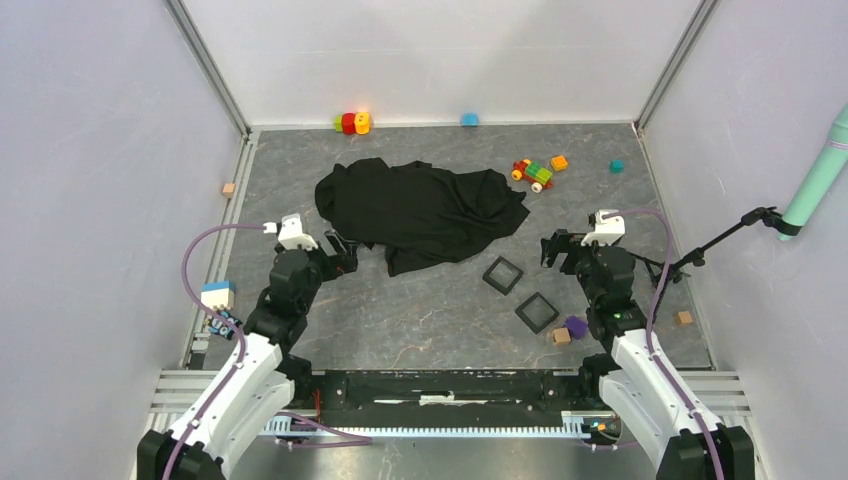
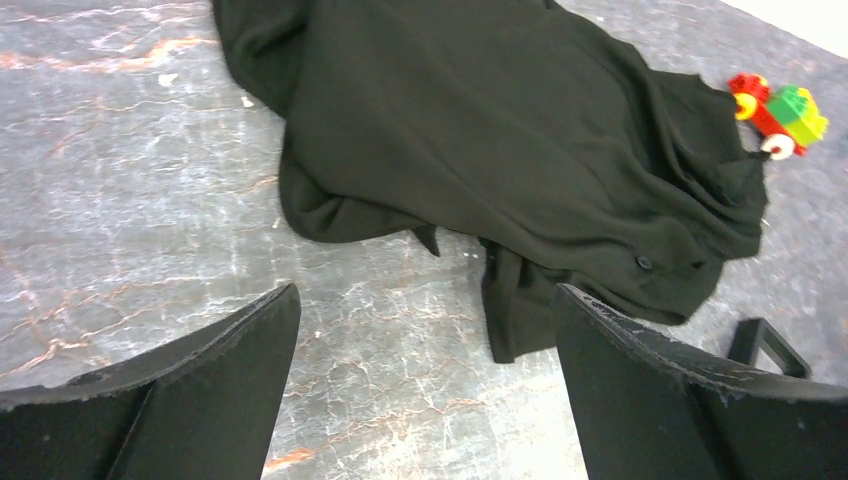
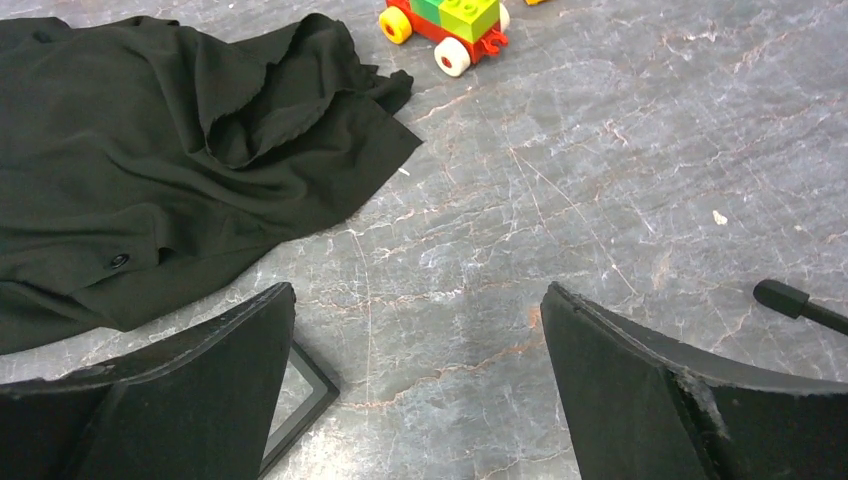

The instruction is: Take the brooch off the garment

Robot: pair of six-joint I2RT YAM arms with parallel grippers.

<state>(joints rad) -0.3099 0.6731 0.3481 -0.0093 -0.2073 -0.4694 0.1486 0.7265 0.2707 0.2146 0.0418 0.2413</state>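
Garment [image 1: 420,205]: crumpled heap mid-table, long axis left-right, lying ahead of both arms.
Brooch: no pale piece shows in any view. Only a dark round stud [image 2: 643,263] near the front hem, so the brooch is probably buried in the folds.
Left gripper [image 1: 345,252]: fingers apart, nothing held, just beside the garment's near-left edge; the nearer arm.
Right gripper [image 1: 553,250]: fingers apart, nothing held, near the garment's right corner, not touching.
Black square frames [image 1: 503,273]: two, flat between the garment and the right arm; only tabletop shows inside.
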